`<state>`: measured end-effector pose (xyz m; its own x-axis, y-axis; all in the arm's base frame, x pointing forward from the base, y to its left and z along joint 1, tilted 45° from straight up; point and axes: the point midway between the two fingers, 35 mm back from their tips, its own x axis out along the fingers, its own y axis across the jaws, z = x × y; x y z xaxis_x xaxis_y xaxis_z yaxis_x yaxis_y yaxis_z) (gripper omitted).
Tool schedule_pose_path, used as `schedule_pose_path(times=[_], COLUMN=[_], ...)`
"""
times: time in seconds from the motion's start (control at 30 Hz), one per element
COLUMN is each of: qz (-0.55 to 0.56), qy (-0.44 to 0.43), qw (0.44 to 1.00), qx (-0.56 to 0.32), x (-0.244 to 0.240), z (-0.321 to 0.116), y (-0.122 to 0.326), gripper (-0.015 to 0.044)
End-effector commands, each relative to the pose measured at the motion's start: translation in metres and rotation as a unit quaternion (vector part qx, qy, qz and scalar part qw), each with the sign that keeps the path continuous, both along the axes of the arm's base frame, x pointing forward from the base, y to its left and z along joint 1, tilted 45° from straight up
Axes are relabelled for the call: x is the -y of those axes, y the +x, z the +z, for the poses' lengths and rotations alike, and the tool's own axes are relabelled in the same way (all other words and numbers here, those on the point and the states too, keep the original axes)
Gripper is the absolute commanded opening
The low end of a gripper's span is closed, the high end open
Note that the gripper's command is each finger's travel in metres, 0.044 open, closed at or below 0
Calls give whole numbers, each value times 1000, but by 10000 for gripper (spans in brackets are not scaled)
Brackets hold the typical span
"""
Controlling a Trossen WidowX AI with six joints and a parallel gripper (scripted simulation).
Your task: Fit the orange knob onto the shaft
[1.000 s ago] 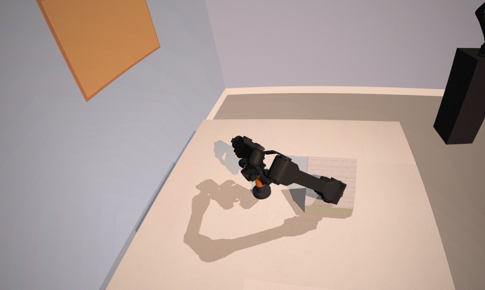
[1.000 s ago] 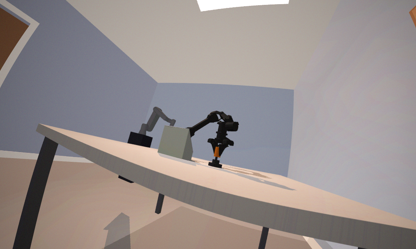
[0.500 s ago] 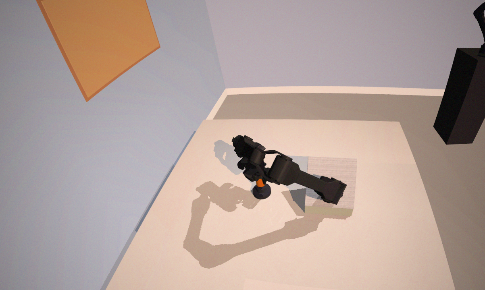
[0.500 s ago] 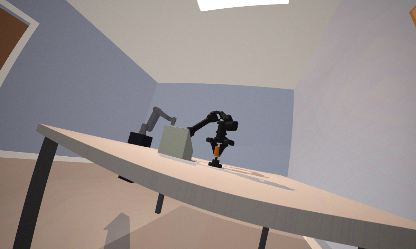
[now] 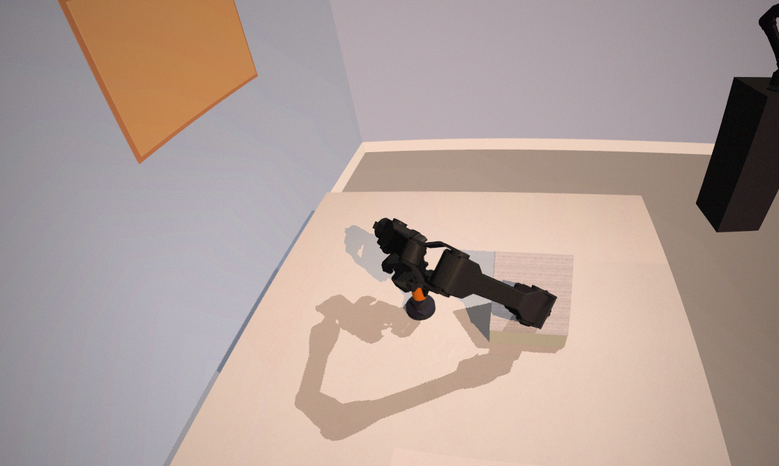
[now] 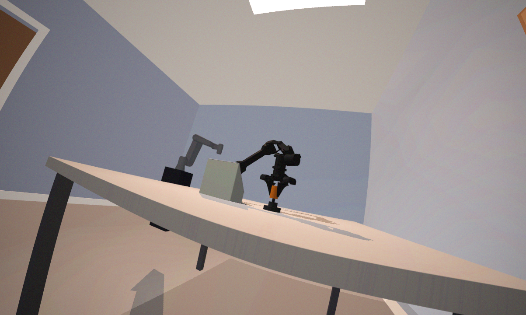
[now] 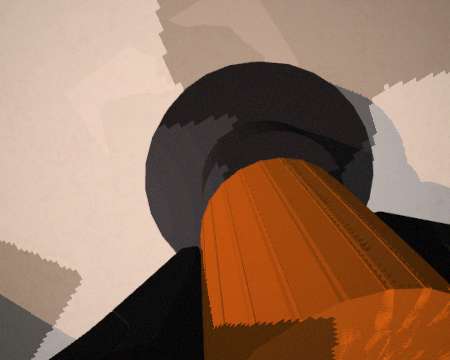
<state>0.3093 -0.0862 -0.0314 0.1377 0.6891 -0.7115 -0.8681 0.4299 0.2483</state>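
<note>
While the exterior view is read from left to right, the pale block [image 5: 533, 266] [image 6: 219, 180] comes first, standing on the worktop [image 5: 554, 405] [image 6: 178, 219] [image 7: 60, 125] well apart from the job. Next comes the round pedestal [image 5: 420, 313] [image 6: 271, 208] [image 7: 265, 90], with a short stretch of dark shaft [image 6: 273, 201] visible above it. The orange knob [image 5: 418, 294] [image 6: 273, 191] [image 7: 275, 225] is over that shaft, about upright, its lower end apart from the pedestal. Around the knob, the hand [image 5: 417, 289] [image 6: 273, 190] [image 7: 285, 248] is closed, gripping it from both sides. Picking up and bringing over look done; whether the shaft's tip is inside the hole cannot be told, nor whether the flats match. The turning to find the match is probably the step in hand. Pushing the knob fully down onto the pedestal and letting go are left.
</note>
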Motion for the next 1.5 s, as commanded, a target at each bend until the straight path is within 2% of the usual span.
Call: schedule_pose_path(times=[0.0, 0.17, 0.37, 1.03, 1.27, 1.47], qz=[2, 11, 76, 76, 146, 149], qy=[-1, -3, -16, -16, -29, -30], qw=[1000, 1000, 994, 994, 978, 977], qx=[4, 13, 76, 76, 143, 147], x=[2, 4, 4, 4, 4, 2], z=[2, 4, 5, 4, 4, 2], y=[1, 2, 5, 6, 3, 0], gripper=[0, 0, 0, 0, 0, 0])
